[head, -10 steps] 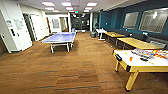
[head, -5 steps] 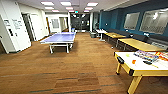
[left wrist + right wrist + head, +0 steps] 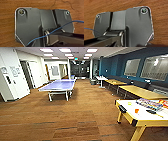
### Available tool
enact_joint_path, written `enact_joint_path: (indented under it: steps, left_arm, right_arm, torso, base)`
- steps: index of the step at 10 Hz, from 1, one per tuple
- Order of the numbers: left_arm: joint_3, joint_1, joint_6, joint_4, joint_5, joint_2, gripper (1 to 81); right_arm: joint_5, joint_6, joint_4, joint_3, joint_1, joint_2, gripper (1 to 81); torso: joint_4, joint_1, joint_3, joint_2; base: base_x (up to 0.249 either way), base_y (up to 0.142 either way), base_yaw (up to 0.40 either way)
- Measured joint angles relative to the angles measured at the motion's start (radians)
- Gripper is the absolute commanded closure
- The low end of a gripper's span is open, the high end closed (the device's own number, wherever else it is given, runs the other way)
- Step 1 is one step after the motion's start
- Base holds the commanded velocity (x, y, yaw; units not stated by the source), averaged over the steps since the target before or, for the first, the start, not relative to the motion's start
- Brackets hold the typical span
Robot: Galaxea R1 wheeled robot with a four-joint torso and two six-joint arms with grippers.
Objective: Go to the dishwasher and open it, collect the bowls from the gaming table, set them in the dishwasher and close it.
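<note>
I am driving the base through a long recreation room, and the head camera looks down a stretch of brown wood-plank floor (image 3: 82, 112). A blue table-tennis table with a white frame (image 3: 59, 85) stands ahead and to the left, well out in the open floor, presumably so players can move around it. At the right edge sits a yellow-legged game table with a white top (image 3: 140, 114); it carries a long multicoloured box (image 3: 149, 104), a small orange object (image 3: 136, 110) and a dark flat paddle-like piece (image 3: 151, 111). I judge it is some tabletop game, but I cannot tell from here whether it is the gaming table the task means, and I make out no bowls on it. Wooden-topped tables (image 3: 142, 92) run along the dark teal wall with framed windows (image 3: 120, 64), kept to the side so the middle stays free for passage.

The dishwasher is nowhere among what I see from here, so I judge the first step, reaching and opening it, is not yet done.

Both arms seem tucked low with wrists pointed down: each wrist camera looks past the robot's own dark plate onto wood-grain floor, and a thin blue cable (image 3: 52, 31) crosses the left one. I cannot tell whether either gripper is open or closed, nor whether anything is held.
</note>
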Motion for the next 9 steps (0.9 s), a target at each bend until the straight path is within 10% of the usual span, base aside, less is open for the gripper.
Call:
enact_joint_path:
  steps: [9]
  left_arm:
    - [-0.001,-0.001,0.000,0.000,-0.002,0.000,1.0]
  right_arm:
    - [0.000,-0.001,0.000,0.006,-0.001,0.006,1.0]
  torso:
    - [0.000,-0.001,0.000,0.000]
  base:
    - [0.194,0.000,0.000]
